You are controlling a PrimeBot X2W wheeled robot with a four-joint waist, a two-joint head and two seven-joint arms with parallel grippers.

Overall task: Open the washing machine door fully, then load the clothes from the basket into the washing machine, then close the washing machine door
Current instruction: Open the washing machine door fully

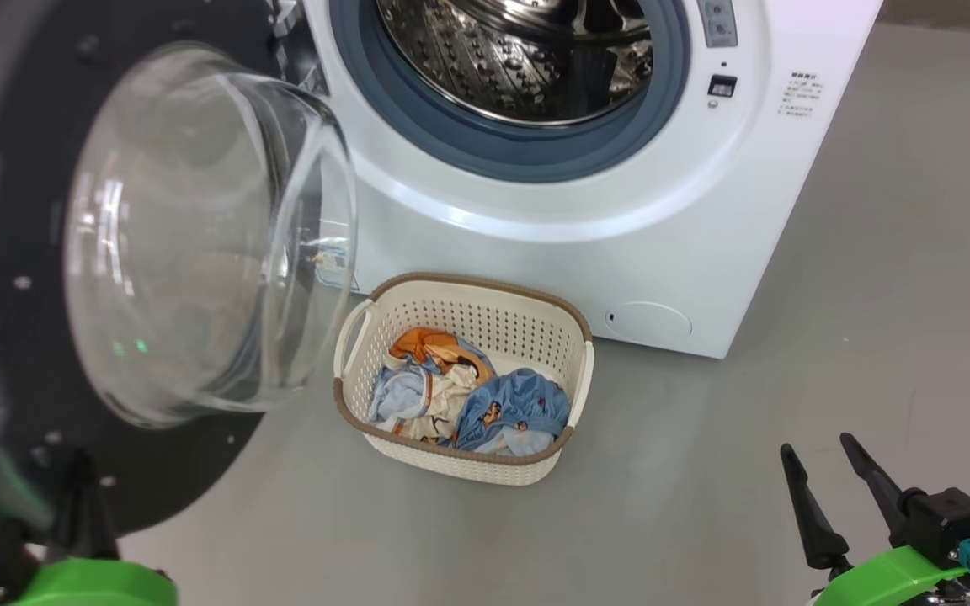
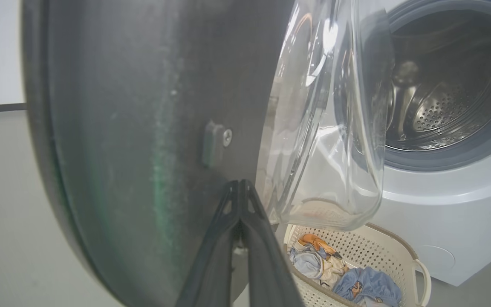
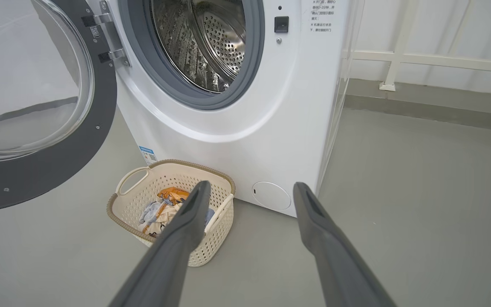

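Step one is nearly done, by my read. The washing machine door (image 1: 157, 252) is swung well out from the washing machine (image 1: 535, 269), and the steel drum (image 1: 519, 59) is open to view with nothing in it that I can see. Whether the door is at its full stop I can't tell.

My left gripper (image 2: 240, 187) is clenched, fingers pressed together and holding nothing, tip against the door's dark inner face near its lower edge. That looks like a push rather than a grasp. My right gripper (image 1: 818, 444) is released, jaws spread wide and empty, hanging low over the bare floor (image 1: 704, 505), well apart from everything.

Loading hasn't started. The clothes (image 1: 468, 391), in blue, cream and orange, are all heaped in the basket (image 1: 485, 324). It sits on the floor just in front of the machine, below the drum mouth and beside the door's glass bulge. Left to do: finish the swing if needed, move the clothes, shut the door.

View differences:
- The left wrist view gives the finger-to-door contact up close; in the head view that spot is just a dark shape at the lower left.
- The right wrist view adds the door hinge (image 3: 109, 38), the blue label sticker (image 3: 147, 154) behind the basket, and a white railing (image 3: 420, 59) past the machine.
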